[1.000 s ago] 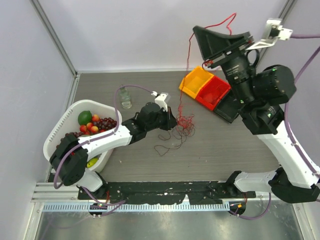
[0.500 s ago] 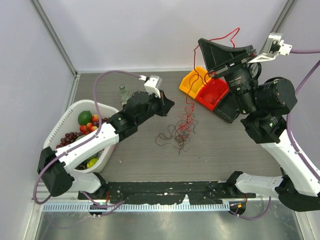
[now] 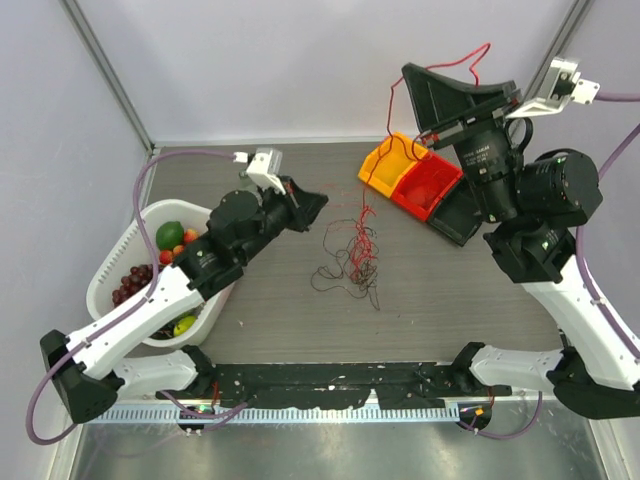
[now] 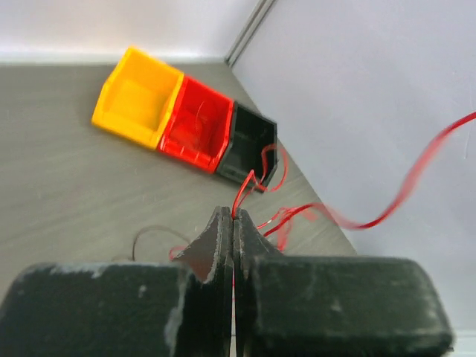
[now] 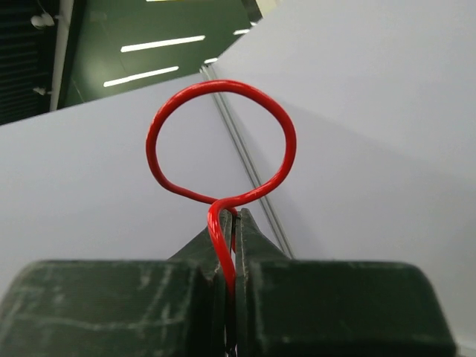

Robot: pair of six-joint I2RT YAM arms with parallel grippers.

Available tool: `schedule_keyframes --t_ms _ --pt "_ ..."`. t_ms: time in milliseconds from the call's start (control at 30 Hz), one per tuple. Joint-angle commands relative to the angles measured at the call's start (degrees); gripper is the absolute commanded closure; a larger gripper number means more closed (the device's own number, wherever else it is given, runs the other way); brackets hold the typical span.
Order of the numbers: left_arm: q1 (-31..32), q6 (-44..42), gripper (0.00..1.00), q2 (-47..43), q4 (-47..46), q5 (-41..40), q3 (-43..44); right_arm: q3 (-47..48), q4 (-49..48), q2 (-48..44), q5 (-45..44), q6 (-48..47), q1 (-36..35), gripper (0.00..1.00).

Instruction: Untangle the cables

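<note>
A tangle of thin red and dark brown cables lies on the grey table's middle. My left gripper hangs above and to the left of it, shut on a red strand that leaves its tips. My right gripper is raised high at the back right. It is shut on a red cable whose end curls into a loop beyond the tips. A red strand runs from it down to the tangle.
Yellow, red and black bins sit in a row at the back right, also in the left wrist view. A white basket holding fruit stands at the left. Walls close in the back and sides.
My left gripper has risen and drawn back to the left with a red strand. My right gripper has moved slightly right. The tangle has stretched and shifted a little towards the front.
</note>
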State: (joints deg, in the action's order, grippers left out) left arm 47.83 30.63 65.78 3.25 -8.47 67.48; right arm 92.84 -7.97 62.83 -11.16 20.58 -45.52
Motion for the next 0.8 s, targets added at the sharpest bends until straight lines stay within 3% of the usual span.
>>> schedule_keyframes --t_ms 0,100,300,533,633,667,767 --pt "-0.46 14.43 1.0 -1.88 0.19 -2.86 -11.21 9.71 -4.6 4.66 3.33 2.18 0.08 0.99" --pt "-0.55 19.55 1.0 -0.92 -4.98 -3.57 -19.21 13.15 -5.21 8.26 5.79 4.73 0.08 0.99" --pt "-1.87 23.07 1.0 4.88 -7.1 -2.26 -25.98 20.36 -3.9 11.26 7.38 6.58 0.08 0.99" --pt "-2.04 19.91 1.0 7.18 -6.68 -3.05 -29.87 22.48 -1.7 10.04 7.12 3.16 0.25 0.99" --pt "-2.04 16.75 0.99 4.89 -3.61 -1.03 -28.55 17.67 -1.61 7.23 6.32 2.27 0.16 0.99" --pt "-2.13 15.61 0.9 3.06 -2.03 0.2 -27.76 15.12 -1.61 6.61 5.98 2.01 0.08 0.99" --pt "-2.04 13.23 0.41 -4.84 -8.66 6.43 -30.72 11.06 -1.44 4.15 6.5 1.83 0.17 1.0"
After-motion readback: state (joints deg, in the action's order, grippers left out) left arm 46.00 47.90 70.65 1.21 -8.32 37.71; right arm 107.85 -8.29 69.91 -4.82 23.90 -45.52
